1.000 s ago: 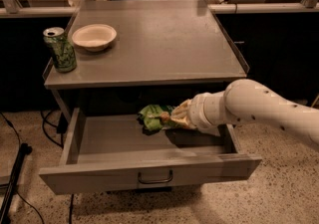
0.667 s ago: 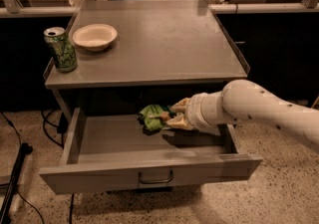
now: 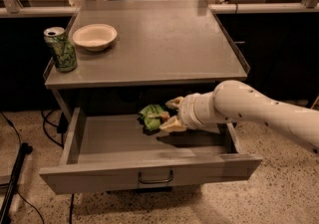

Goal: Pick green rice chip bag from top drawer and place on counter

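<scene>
Camera view: hand was spread open at the right edge of green rice chip bag in top drawer. Bag looked light, crinkly and slippery; pinch mid-body gently.

I count one green rice chip bag in the one open top drawer. My single pair of jaws sits in that drawer just right of the bag, its two fingers spread apart. On the one tabletop stand one green-patterned can and one white bowl, and one white arm reaches in.
</scene>
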